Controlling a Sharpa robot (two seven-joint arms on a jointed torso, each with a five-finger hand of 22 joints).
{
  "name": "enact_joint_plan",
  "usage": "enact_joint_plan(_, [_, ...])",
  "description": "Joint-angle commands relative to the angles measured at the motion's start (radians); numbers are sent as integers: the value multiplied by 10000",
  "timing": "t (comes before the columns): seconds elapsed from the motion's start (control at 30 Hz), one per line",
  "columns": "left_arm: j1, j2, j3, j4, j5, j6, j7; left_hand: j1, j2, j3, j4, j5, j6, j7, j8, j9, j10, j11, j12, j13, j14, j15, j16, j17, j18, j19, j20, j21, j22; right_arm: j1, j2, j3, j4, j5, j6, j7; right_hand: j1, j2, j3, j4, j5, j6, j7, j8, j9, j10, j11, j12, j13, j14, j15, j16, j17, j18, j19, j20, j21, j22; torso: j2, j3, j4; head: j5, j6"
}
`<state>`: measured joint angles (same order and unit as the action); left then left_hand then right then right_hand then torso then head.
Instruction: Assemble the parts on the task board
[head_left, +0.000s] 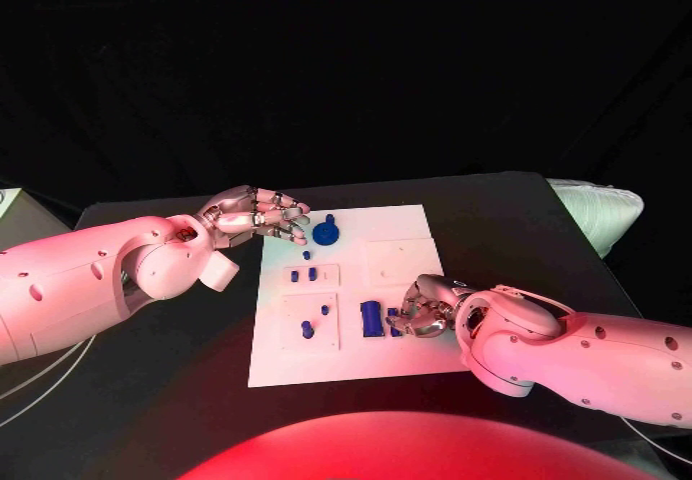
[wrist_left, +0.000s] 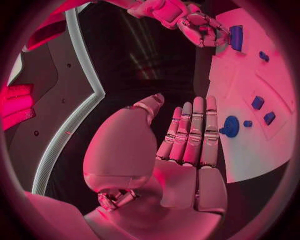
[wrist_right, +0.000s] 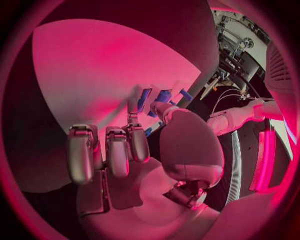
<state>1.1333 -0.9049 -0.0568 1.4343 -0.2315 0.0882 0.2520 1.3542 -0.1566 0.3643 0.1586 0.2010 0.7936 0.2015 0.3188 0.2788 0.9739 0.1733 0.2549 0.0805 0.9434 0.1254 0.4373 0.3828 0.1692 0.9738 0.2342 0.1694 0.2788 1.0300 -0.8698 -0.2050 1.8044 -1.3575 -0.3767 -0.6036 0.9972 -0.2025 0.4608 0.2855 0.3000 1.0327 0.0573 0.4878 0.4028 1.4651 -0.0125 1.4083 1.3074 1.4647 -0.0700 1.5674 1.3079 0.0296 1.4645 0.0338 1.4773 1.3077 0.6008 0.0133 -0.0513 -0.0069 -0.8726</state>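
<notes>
Head view: task board (head_left: 411, 225) white at bench (head_left: 159, 390) centre; round blue part (head_left: 327, 234) at 11 o'clock on it, left hand (head_left: 260, 215) just beside, fingers straight and together, holding nothing. Tall blue part (head_left: 372, 318) at 6 o'clock, right hand (head_left: 423, 308) raised just right of it; grip impossible to tell.

Left wrist view: flat fingers (wrist_left: 195, 131) near the round part (wrist_left: 230, 126), apart.

Right wrist view: fingers (wrist_right: 117, 150) curled, blue pieces (wrist_right: 164, 96) beyond.

Risk: nudging neighbouring small parts. Open bench both sides.
</notes>
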Motion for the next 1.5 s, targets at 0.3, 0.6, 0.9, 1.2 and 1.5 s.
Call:
enact_joint_plan(0.3, [-10, 3, 3, -2, 19, 191, 94, 31, 28, 28, 54, 24, 46, 284, 38, -12, -96, 3, 66, -10, -93, 5, 63, -11, 116, 87, 1, -68, -14, -8, -412, 0, -73, 78, 73, 837, 934, -341, -170, -805, -1495, -247, 89, 59, 16, 56, 42, -379, 1317, 1061, -15, 34, 2629, -18, 759, -5, -599, 2256, -5, 0, -14, 34, 0])
enact_joint_plan(0.6, [-10, 3, 3, -15, 19, 166, 120, 39, 24, 32, 55, 25, 46, 282, 40, -13, -97, 1, 69, -11, -95, 4, 66, -13, 117, 89, 1, -72, -18, 1, -766, 0, -39, 330, -922, 1528, 1814, -380, -452, -1219, -2083, -299, 97, 42, -29, -18, 50, -519, 1249, 1061, -14, 34, 2629, -9, 749, 1, -645, 2246, -3, 4, -18, 46, 0])
enact_joint_plan(0.9, [-12, 47, 1, -72, 61, -77, 348, 76, 25, 54, 42, 29, 52, 276, 46, -14, -91, -4, 79, -11, -92, -1, 74, -14, 118, 98, -1, -78, -24, 566, -1186, 9, -578, 4597, -1848, 5117, 2221, 36, -325, -1074, -1453, -911, 383, -448, -287, -454, 280, -1227, 833, 973, 162, -213, 2329, 178, 501, 128, -1762, 1969, -46, -17, -22, 30, 0])
enact_joint_plan(1.2, [-22, 297, 4, -561, 405, -413, 962, 441, -19, 275, -165, 21, 94, 264, 80, -29, -53, -26, 121, -25, -87, -27, 118, -30, 119, 144, -29, -110, -55, 1258, -745, 81, -2480, 8371, -1268, 7834, 2588, 198, 285, -1482, -1059, -1232, 602, -736, -388, -1377, 468, -2665, -116, 646, 319, -1094, 1363, 499, 43, 282, -3797, 1396, -200, -100, -60, 53, 0])
enact_joint_plan(1.5, [-40, 896, 6, -1576, 1435, -1607, 1832, 437, -76, 435, -160, -20, -19, 250, 80, -87, -343, 73, -40, -136, -1069, 214, -402, -354, 65, -75, 102, -358, -198, 1426, 120, 292, -4231, 10319, -664, 9446, 2499, 230, 786, -1864, -1141, -2003, 971, -821, -355, -4686, 797, -6874, -3154, -1325, 654, -4514, -1808, 1498, -2273, 614, -11199, -1093, -416, -149, -87, 139, 502])
